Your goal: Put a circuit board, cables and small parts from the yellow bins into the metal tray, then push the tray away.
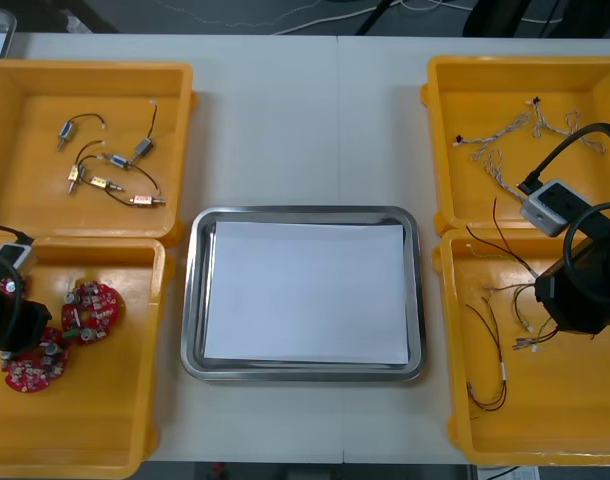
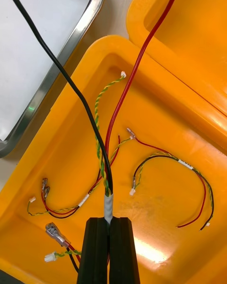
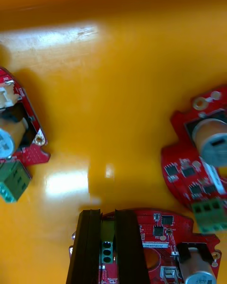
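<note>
The light counter (image 1: 275, 120) lies bare around the white-lined metal tray (image 1: 303, 373), with bins close at both its sides. Over the near right yellow bin (image 1: 585, 430), the right hand (image 2: 109, 221) is closed tight on a black-and-red cable (image 2: 71, 83). In the near left yellow bin (image 1: 105, 430), the left hand (image 3: 109, 215) clamps a circuit board (image 3: 156, 232) by its green connector.

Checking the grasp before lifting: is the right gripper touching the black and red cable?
Touching. The right wrist view shows the right gripper shut on the taped middle of the black and red cable.
</note>
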Controlling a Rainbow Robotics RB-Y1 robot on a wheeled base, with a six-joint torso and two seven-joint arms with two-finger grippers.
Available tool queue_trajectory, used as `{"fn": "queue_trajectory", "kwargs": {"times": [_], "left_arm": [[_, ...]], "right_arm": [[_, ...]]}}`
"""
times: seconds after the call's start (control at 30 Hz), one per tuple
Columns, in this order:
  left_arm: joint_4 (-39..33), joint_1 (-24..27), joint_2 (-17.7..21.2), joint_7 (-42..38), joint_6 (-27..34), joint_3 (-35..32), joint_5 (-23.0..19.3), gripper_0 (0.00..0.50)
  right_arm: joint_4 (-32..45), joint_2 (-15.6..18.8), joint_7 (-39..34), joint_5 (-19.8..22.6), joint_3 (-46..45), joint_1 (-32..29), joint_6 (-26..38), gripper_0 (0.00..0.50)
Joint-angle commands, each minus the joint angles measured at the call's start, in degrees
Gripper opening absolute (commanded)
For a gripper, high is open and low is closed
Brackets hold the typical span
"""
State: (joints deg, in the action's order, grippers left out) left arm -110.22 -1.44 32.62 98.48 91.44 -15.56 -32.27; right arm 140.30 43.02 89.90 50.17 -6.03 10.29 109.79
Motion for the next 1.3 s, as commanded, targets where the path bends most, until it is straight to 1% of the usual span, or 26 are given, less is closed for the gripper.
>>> {"fn": "queue_trajectory", "kwargs": {"times": [0.03,0.2,0.33,0.53,0.6,0.77,0.93,1.27,1.3], "left_arm": [[-6.58,-0.14,-0.72,1.37,4.45,-3.96,-1.57,0.0],[-11.86,0.56,-0.19,0.14,7.87,-5.8,-2.98,0.0],[-14.49,1.44,0.34,-1.09,9.72,-6.59,-4.03,0.0],[-18.98,3.99,1.57,-7.33,14.73,-6.42,-5.97,0.0],[-20.91,5.83,1.57,-10.59,17.8,-6.24,-7.2,0.0],[-22.58,9.88,1.66,-16.91,18.56,-5.71,-11.06,0.0],[-23.55,13.22,2.1,-22.28,18.56,-2.29,-11.42,0.0],[-23.55,20.86,2.1,-36.43,18.56,9.49,-11.33,0.0],[-23.55,21.83,1.66,-38.1,18.56,11.16,-10.98,0.0]], "right_arm": [[1.65,1.89,2.56,-0.34,0.58,1.31,0.21,0.0],[1.65,1.89,2.56,-0.34,0.58,1.31,0.21,0.0],[1.65,1.89,2.56,-0.34,0.58,1.31,0.21,0.0],[1.65,1.89,2.56,-0.34,0.58,1.31,0.21,0.0],[1.65,1.89,2.56,-0.34,0.58,1.31,0.21,0.0],[1.65,1.89,2.56,-0.34,0.58,1.31,0.21,0.0],[1.65,1.89,2.56,-0.34,0.58,1.31,0.21,0.0],[1.65,1.89,2.56,-0.34,0.58,1.31,0.21,0.0],[1.65,1.89,2.56,-0.34,0.58,1.31,0.21,0.0]]}}
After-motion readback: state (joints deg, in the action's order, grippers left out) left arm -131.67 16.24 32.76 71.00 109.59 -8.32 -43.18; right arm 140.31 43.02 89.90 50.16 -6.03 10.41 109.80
